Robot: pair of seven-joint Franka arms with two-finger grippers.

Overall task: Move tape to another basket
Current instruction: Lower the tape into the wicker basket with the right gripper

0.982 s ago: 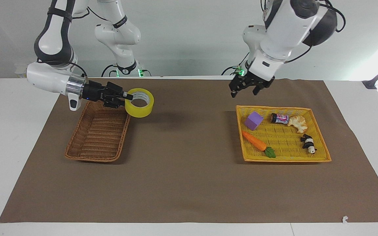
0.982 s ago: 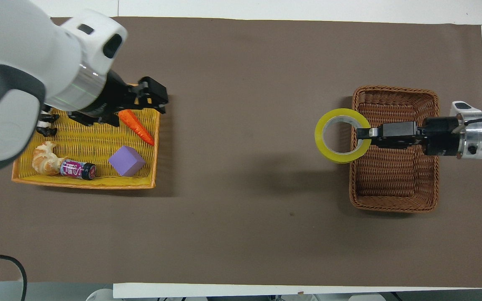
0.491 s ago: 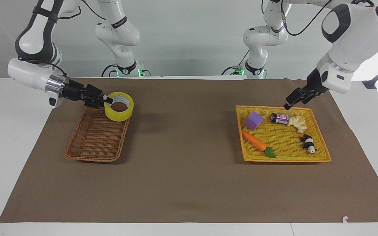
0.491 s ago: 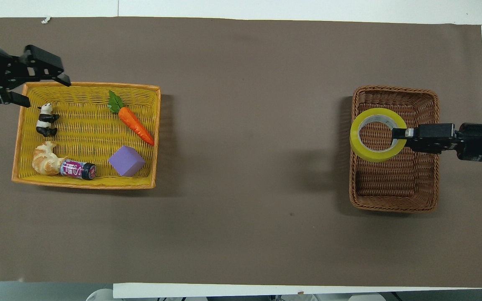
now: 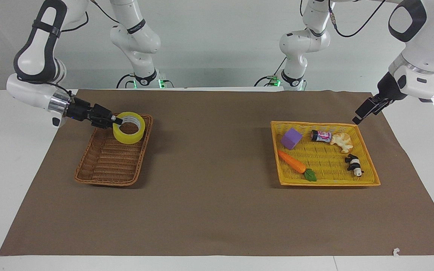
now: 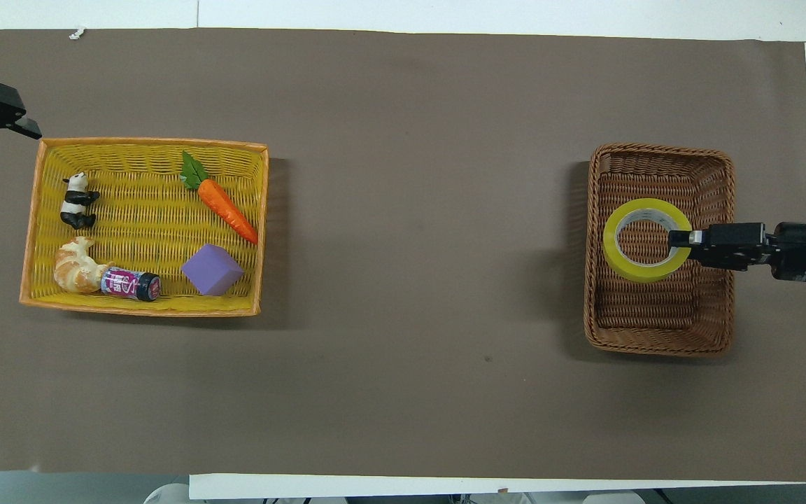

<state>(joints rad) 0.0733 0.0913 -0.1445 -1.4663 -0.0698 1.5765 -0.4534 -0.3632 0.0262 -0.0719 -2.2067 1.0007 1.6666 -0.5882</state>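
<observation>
Right gripper (image 5: 118, 121) clamped on tape (image 5: 128, 128) over brown basket (image 5: 104, 177), inside its rim; left gripper (image 5: 361, 115) spread, empty

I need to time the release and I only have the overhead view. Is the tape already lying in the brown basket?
Observer: Not yet. In the facing view the tape hangs tilted over the brown basket, gripped by its wall in the right gripper, not lying flat.
Operator: Is the left gripper touching the yellow basket?
Observer: No. The left gripper waits raised in the air by the yellow basket, clear of its rim.
</observation>
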